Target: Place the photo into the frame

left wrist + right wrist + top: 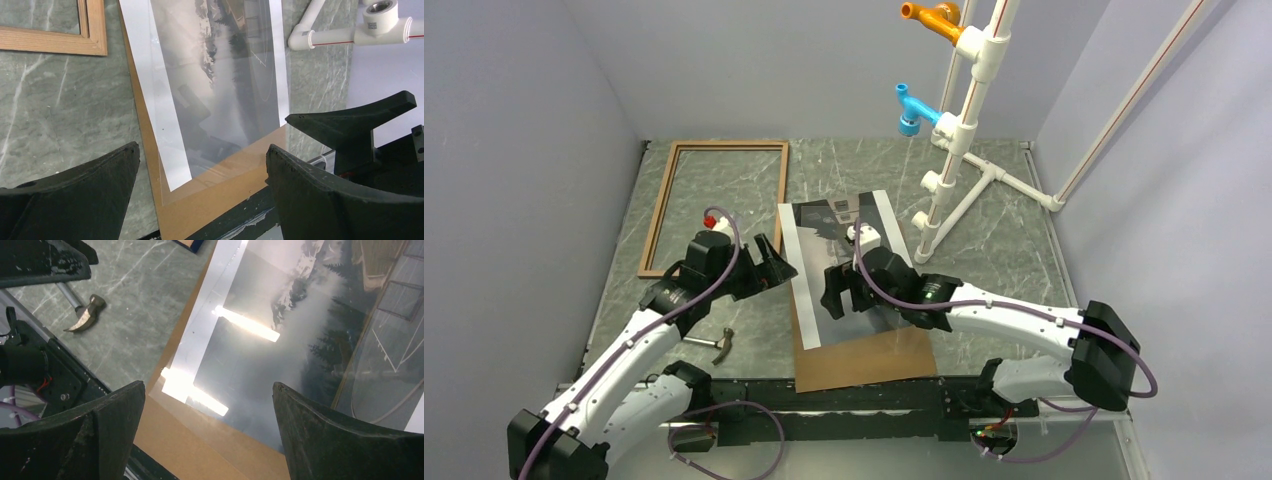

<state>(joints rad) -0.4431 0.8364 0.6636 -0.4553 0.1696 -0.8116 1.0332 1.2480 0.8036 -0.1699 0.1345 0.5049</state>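
- Grey-green marbled tabletop [1004, 262] between pale walls, with both arms reaching in from the near edge.
- The photo [816, 262] lies face up near the middle of the table, flat on a brown backing board [864, 362] that sticks out past its near end.
- It is a glossy grey landscape of snowy peaks and dark firs, with white bands down its two long sides. Lamp glare streaks it in the right wrist view.
- The right gripper [844, 295] hangs directly over the print with its jaws spread wide and nothing between them.
- The left gripper [776, 265] sits just off the print's left edge, also gaping and empty.
- The frame [729, 146] lies flat at the far left, wood face up, with marble showing through it. It is right beside the print.
- My worry is that a thin, slick sheet lying flush gives the fingers no edge to take. They may skid it across the board, crease a corner, or lift the board along with it.
- Once lifted, the print would likely sag and could snag on a frame rail.
- A small hammer [714, 343] lies near the left arm, and a white pipe stand [964, 130] rises at the far right.
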